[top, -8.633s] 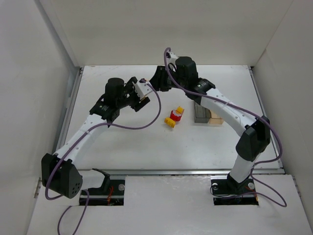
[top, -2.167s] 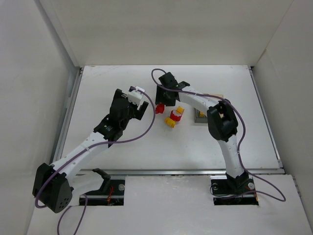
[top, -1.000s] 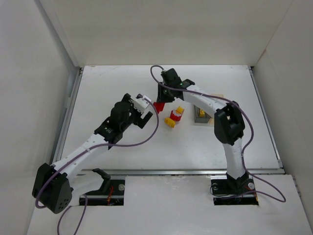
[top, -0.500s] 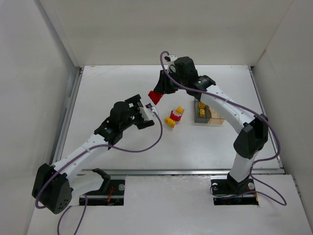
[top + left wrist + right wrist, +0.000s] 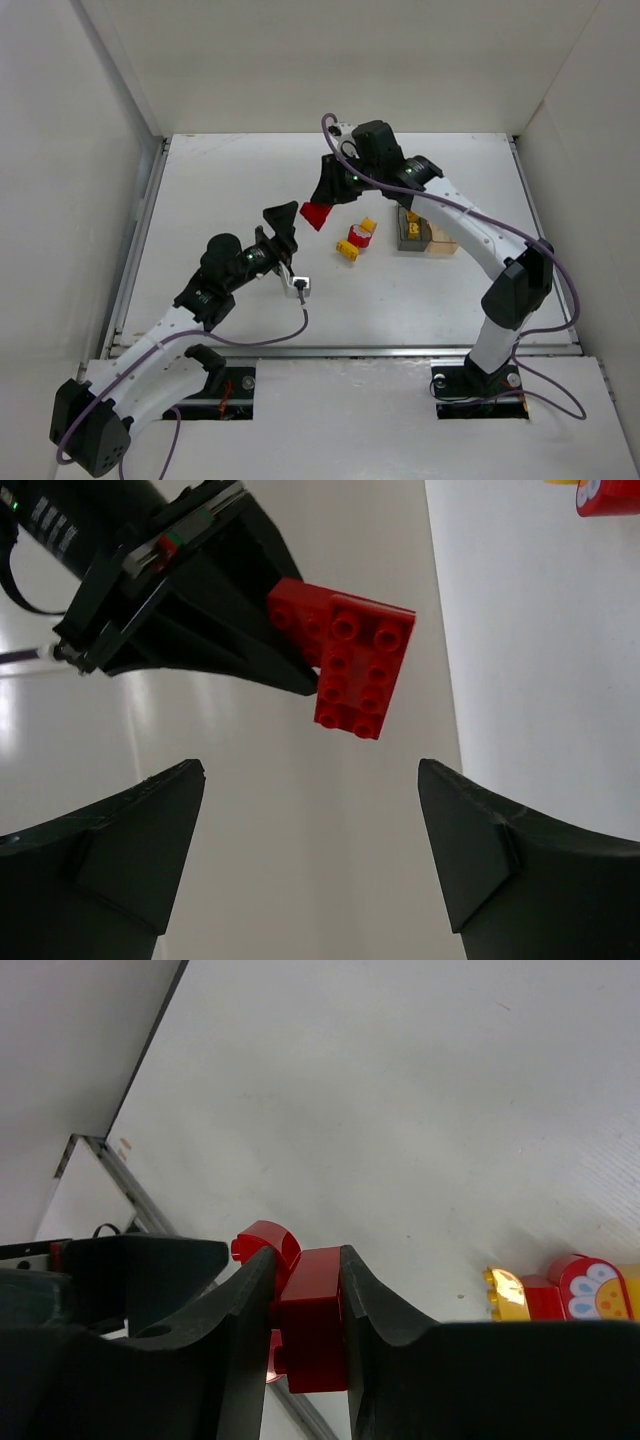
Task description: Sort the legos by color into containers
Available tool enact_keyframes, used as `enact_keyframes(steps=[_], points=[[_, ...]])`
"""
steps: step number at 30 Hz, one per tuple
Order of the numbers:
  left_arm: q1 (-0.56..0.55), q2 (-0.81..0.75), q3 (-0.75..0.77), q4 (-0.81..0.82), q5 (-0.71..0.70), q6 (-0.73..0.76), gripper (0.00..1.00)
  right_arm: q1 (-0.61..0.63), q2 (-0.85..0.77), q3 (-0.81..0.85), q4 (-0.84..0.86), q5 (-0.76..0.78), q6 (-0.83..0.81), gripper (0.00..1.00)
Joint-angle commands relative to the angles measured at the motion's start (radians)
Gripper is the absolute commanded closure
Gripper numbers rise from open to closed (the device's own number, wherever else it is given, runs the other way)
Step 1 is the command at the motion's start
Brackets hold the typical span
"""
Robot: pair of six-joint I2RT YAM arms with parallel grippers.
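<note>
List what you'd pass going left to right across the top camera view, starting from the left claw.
left claw, open → red lego gripped in the right claw → loose legos on the table → dark grey container → clear tan container

Glossy red plastic brick (studded), matt black plastic right tool, smooth white table.

R arm raised, jaws clamped; L arm tipped up, jaws wide apart.
</note>
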Motion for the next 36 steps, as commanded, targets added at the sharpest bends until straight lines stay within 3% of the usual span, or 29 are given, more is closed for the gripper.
enact_keyframes(steps=[1, 7, 14, 19, 22, 23, 29, 32, 35, 36], points=[[-0.001, -0.017, -0.033, 0.061, 0.081, 0.189, 0.16, 0.022, -0.069, 0.039, -0.007, -0.013, -0.016, 1.0], [-0.001, -0.007, -0.025, 0.056, 0.093, 0.21, 0.27, 0.052, -0.078, 0.029, -0.007, -0.025, -0.016, 1.0], [-0.001, 0.002, -0.025, 0.058, 0.093, 0.233, 0.34, 0.083, -0.057, 0.039, -0.017, 0.006, -0.016, 1.0], [-0.001, -0.007, -0.016, 0.012, 0.126, 0.233, 0.45, 0.094, -0.046, 0.057, -0.017, 0.006, -0.016, 1.0], [-0.001, -0.007, -0.016, -0.016, 0.126, 0.244, 0.61, 0.103, -0.037, 0.066, -0.017, 0.006, -0.016, 1.0], [-0.001, -0.007, -0.007, -0.016, 0.126, 0.244, 0.72, 0.103, -0.037, 0.066, -0.017, 0.006, -0.016, 1.0], [-0.001, -0.016, -0.007, -0.025, 0.126, 0.235, 0.99, 0.103, -0.037, 0.066, -0.017, -0.007, -0.016, 1.0], [-0.001, -0.017, -0.007, -0.036, 0.126, 0.226, 1.0, 0.112, -0.037, 0.056, -0.017, -0.007, -0.016, 1.0], [-0.001, -0.017, 0.015, -0.106, 0.126, 0.214, 1.0, 0.112, -0.028, 0.056, -0.068, 0.109, 0.009, 1.0], [-0.001, -0.026, 0.027, -0.123, 0.126, 0.204, 1.0, 0.112, -0.028, 0.056, -0.088, 0.224, 0.021, 1.0]])
